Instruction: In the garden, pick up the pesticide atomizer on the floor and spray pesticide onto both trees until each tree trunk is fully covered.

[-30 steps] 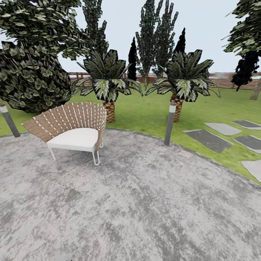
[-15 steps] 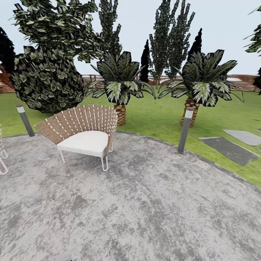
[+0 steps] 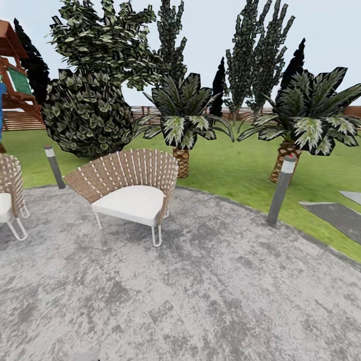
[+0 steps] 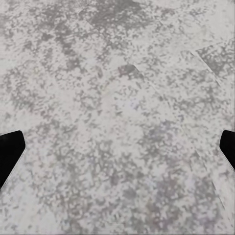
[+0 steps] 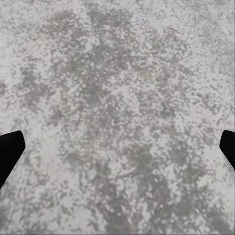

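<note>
The pesticide atomizer is out of view. I stand on mottled grey paving at the edge of the garden's lawn. A tall tree's leafy crown rises over a round bush, which hides its trunk. In the left wrist view my left gripper hangs open over bare paving, its dark fingertips far apart. The right wrist view shows my right gripper open the same way above the paving, with nothing between its fingertips.
A wicker chair with a white cushion stands ahead on the left, and a second chair at the left edge. Two grey lamp posts mark the paving's rim. Short palms, a slat fence and a play structure lie beyond.
The camera has turned left, so the whole scene has slid right. The second chair and the play structure have come into view at the left.
</note>
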